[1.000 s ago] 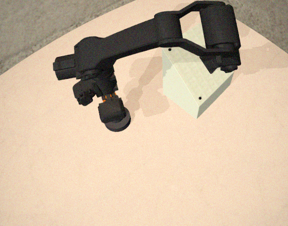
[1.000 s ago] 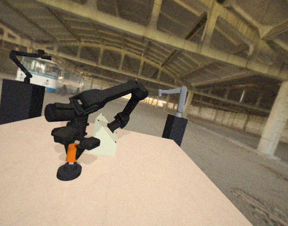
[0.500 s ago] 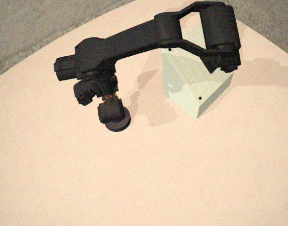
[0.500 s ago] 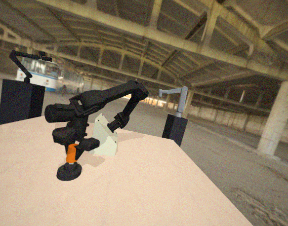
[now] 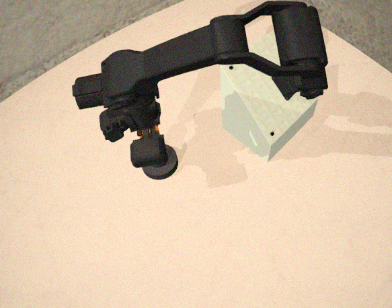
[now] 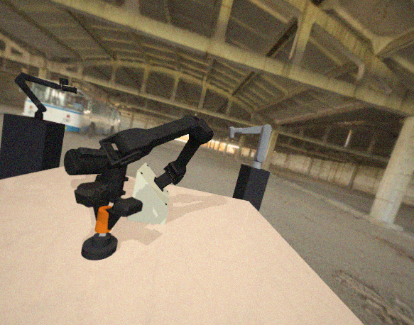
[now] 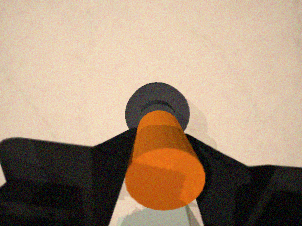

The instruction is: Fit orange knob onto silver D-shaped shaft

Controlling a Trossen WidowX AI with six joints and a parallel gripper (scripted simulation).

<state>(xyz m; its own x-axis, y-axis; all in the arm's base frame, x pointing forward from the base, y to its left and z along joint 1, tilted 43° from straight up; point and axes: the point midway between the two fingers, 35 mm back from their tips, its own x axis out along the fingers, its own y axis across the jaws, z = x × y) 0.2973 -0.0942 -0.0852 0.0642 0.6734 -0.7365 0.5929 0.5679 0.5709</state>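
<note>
Mid-insertion at lower left of the exterior view: hand (image 6: 109, 213) clamped on the orange knob (image 6: 103, 219), tilted just above the silver D-shaped shaft (image 6: 101, 234) on the round pedestal (image 6: 99, 247); next, probably straightening, matching flats, pressing fully down, then releasing.

A pale peach worktop (image 5: 226, 235) is carrying a dark round pedestal (image 5: 165, 168) and, well apart to its right, a pale green block (image 5: 256, 111) sitting under the arm.
</note>
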